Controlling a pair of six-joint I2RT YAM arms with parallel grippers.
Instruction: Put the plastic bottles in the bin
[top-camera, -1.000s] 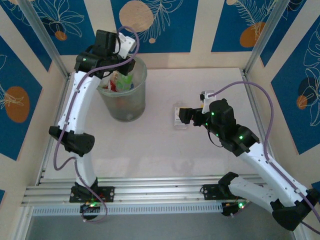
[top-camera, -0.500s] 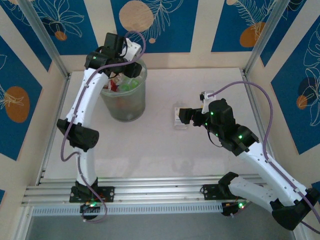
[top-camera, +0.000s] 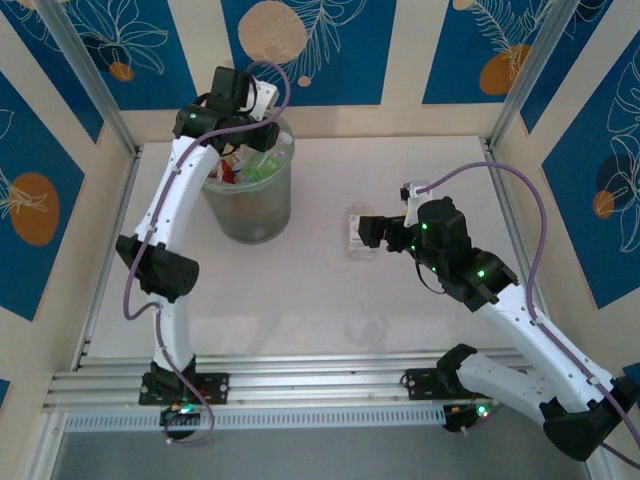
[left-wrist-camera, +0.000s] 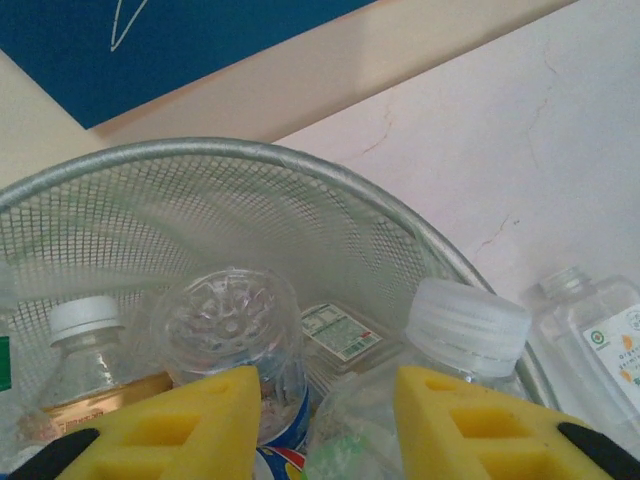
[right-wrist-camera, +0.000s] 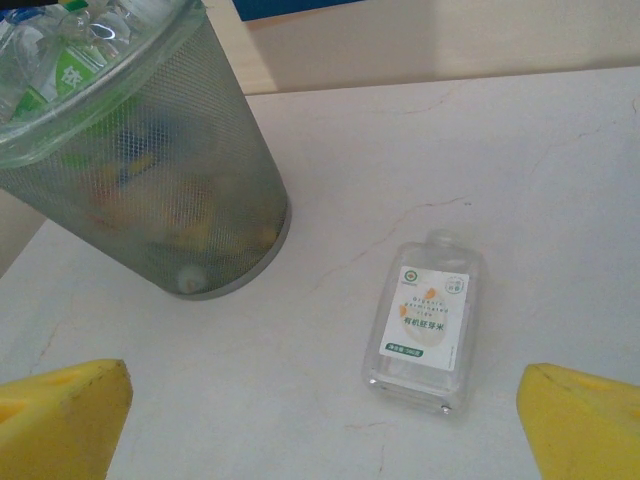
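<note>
On the desk (right-wrist-camera: 560, 200), right of the bin (right-wrist-camera: 150, 190), one clear flat bottle (right-wrist-camera: 425, 315) lies label-up. Risk: smooth and flat, it may skid when pinched off-centre. It sits just ahead of the right claw (right-wrist-camera: 325, 395), spread wide, nearer one finger. Left claw (left-wrist-camera: 328, 420), parted, nothing pinched, hovers over binned bottles (left-wrist-camera: 235, 325).

Walls: we see cream and blue leaf-print panels (top-camera: 340, 70).
Tabletop (top-camera: 300, 290): we find it white, faintly cracked.
Frame: aluminium posts (top-camera: 530, 75), front rails (top-camera: 320, 385).
</note>
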